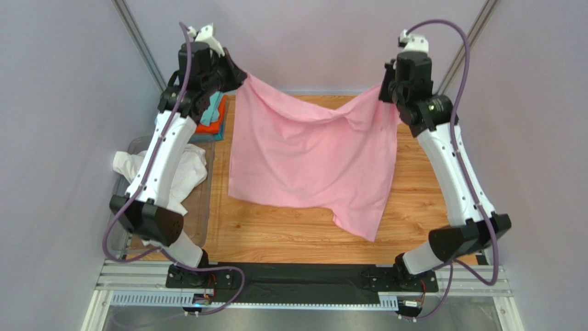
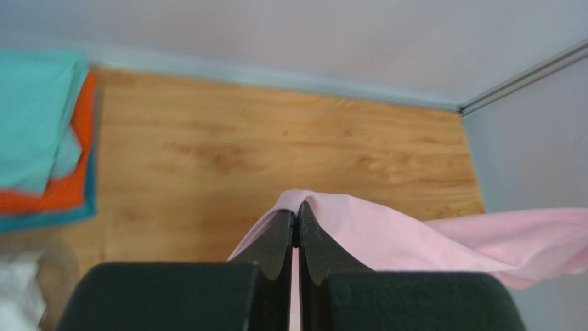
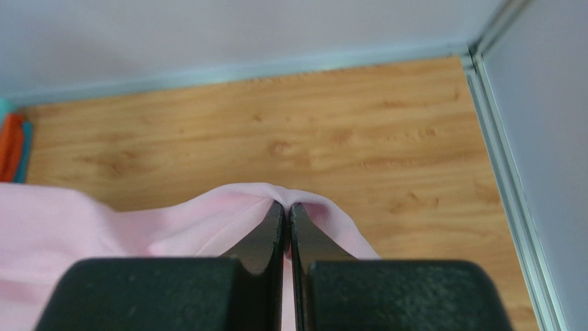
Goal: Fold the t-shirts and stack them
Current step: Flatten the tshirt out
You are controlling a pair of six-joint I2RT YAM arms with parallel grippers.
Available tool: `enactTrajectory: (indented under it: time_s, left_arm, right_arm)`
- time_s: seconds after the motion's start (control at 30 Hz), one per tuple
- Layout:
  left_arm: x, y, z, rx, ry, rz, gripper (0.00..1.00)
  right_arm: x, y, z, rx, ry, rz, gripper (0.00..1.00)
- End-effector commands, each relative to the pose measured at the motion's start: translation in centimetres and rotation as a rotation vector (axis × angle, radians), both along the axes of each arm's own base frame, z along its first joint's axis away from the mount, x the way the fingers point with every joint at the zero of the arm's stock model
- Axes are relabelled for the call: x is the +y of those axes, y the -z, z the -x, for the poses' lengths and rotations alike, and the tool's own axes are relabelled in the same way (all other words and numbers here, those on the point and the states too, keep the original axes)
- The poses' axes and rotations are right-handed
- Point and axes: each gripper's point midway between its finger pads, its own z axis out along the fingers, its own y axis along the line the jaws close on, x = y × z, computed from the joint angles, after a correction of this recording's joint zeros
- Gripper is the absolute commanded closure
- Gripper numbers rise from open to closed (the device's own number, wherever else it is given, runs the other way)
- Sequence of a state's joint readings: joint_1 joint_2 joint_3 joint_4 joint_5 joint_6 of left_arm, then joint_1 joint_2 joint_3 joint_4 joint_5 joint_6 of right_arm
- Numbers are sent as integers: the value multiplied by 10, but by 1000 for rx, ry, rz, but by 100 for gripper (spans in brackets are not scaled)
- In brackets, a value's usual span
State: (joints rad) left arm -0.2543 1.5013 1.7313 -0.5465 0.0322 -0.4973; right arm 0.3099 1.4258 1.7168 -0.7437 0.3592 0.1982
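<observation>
At the left gripper [image 2: 297, 215]: jaws pressed together on a small peak of pink cloth. Same at the right gripper [image 3: 286, 207]: jaws tight on a second pinch of the same fabric. One garment, then, held at two points: the light pink t-shirt [image 1: 310, 158], strung left to right between the two arms, high over the far half of the tabletop [image 1: 276, 238].

Outward from the pinches: sags in the middle of the upper edge, so not pulled taut. Falls from there toward the near side in one broad sheet, the held edge and its long axis running straight across the scene. Ends unevenly below, with the near right corner reaching further than the left. Hard to tell from above whether that lower hem rests on the wood or hangs just clear of it.

Further left, just beside the left gripper: a stack of folded t-shirts [image 1: 212, 118], teal on top, orange beneath, a blue edge at the bottom, at the far left of the wood. Nearer, partly under the left arm: a crumpled white t-shirt [image 1: 181, 172], not yet folded.

Probably next: laying the sheet flat toward the near side. Calls for level pinches and a little more spread between the arms to take out the sag. For the later carry to the stack, the left arm plainly closer.
</observation>
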Motion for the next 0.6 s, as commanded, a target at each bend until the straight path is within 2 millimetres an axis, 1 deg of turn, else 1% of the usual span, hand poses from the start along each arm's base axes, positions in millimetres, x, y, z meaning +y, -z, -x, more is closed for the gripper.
enactTrajectory:
  time_s: [0.0,0.03,0.07,0.1,0.13,0.17,0.2,0.23,0.27,0.3,0.33,0.37,0.4,0.43,0.47,0.5,0.53,0.57]
  left_arm:
    - [-37,-111,4,-239,238,120,100]
    - [-38,-122,2,-258,252,132,100]
    - [-38,-142,4,-298,259,142,100]
    - [-38,-149,5,-313,260,142,100]
    - [-36,-159,12,-333,258,143,100]
    - [-35,-161,15,-338,255,142,100]
    - [-32,-161,18,-344,243,140,100]
    - [-28,-169,32,-366,238,140,100]
    - [-26,-148,28,-330,223,129,100]
    - [-25,-140,30,-317,219,124,100]
    - [-19,-143,45,-336,214,120,100]
    - [-20,-102,39,-257,208,108,100]
    - [-18,-85,41,-229,194,105,100]
    - [-14,-79,56,-234,192,108,100]
    - [-14,-28,53,-142,179,107,100]
    - [-11,-7,57,-117,160,112,100]
    - [-8,-7,69,-152,153,134,100]
    - [-6,51,74,-44,137,126,100]
  right_arm:
    - [1,-145,1,-342,-116,-86,100]
    - [2,-156,1,-355,-137,-99,100]
    - [-4,-161,-6,-358,-132,-109,100]
    - [-7,-167,-2,-360,-140,-118,100]
    - [-9,-177,1,-383,-155,-128,100]
    - [-9,-180,8,-389,-164,-132,100]
    - [-9,-178,12,-384,-173,-133,100]
    - [-7,-156,8,-329,-182,-130,100]
    - [-8,-155,21,-330,-190,-126,100]
    - [-8,-141,22,-298,-190,-122,100]
    - [-8,-128,24,-267,-189,-123,100]
    - [-8,-90,21,-177,-181,-121,100]
    - [-10,-80,31,-157,-176,-125,100]
    - [-9,-65,36,-119,-172,-144,100]
    - [-8,-21,38,-17,-162,-150,100]
    - [-10,-10,51,12,-154,-158,100]
    - [-4,12,58,68,-176,-185,100]
    - [-4,51,65,162,-165,-193,100]
